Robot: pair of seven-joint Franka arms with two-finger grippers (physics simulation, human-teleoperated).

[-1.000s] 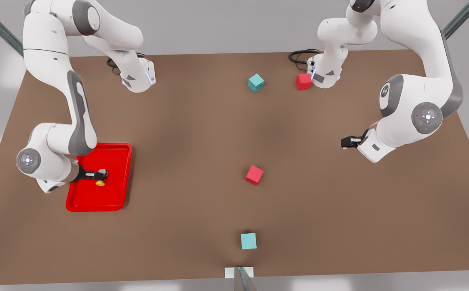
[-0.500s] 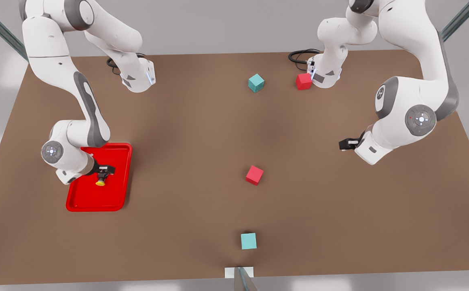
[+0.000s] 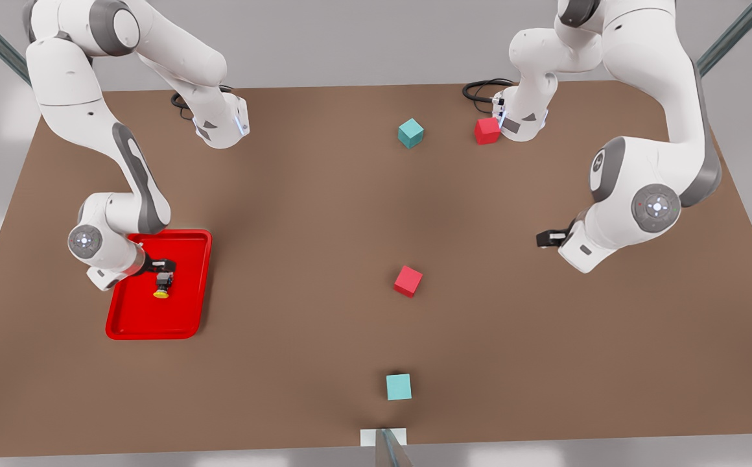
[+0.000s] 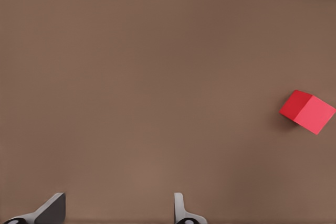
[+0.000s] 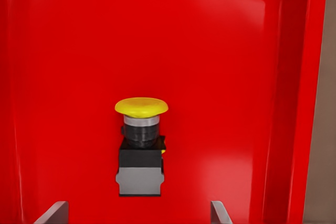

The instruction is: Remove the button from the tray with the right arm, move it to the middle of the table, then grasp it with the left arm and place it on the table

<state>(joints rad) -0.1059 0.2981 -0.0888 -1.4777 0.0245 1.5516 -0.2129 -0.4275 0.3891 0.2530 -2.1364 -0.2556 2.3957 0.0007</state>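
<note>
Button lies in tray, apparently just ahead of open right gripper; left gripper open.

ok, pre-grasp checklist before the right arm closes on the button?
1. Button in the tray: ok, it lies on its side on the tray floor.
2. Right pincer open: ok, fingertips spread wider than the button body.
3. Alignment: ok, in the right wrist view the button sits centred between the fingertips.
4. Fingers around the body: not ok, the tips are short of it; the pincer likely needs to advance more.
5. Left pincer out of the way: ok, open over bare table at the front view's right, waiting.
6. Mid-table handover spot: cannot tell; a red cube sits near the centre.
</note>
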